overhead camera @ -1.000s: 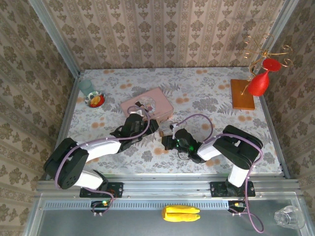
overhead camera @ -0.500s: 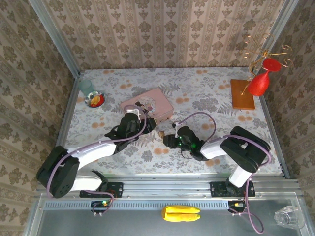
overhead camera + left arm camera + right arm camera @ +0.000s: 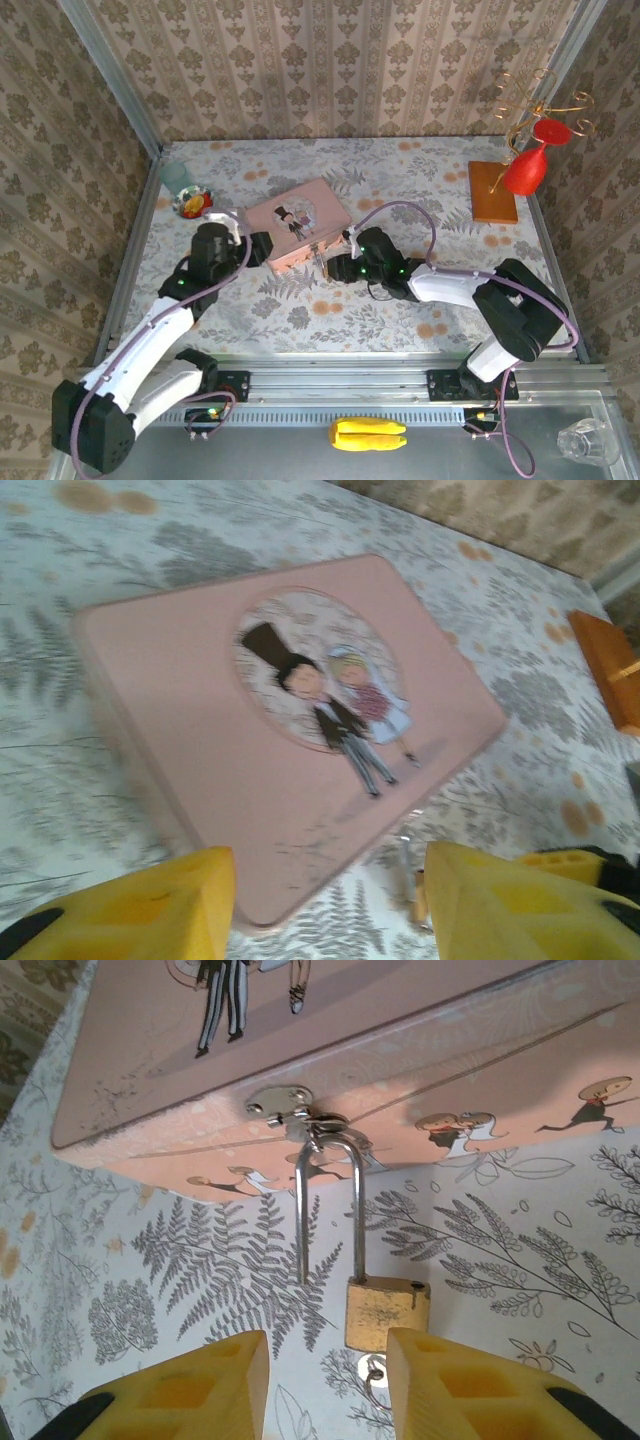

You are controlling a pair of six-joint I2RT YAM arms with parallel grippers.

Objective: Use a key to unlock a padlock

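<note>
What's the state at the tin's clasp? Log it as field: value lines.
padlock: hangs on the hasp of the pink tin
shackle: open, one leg free of the body
key: a small ring shows under the body; blade hidden
right gripper: open, fingers just short of the padlock
left gripper: open, raised clear of the tin

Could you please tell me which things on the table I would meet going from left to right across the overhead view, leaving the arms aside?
small dish → pink tin → wooden stand
</note>
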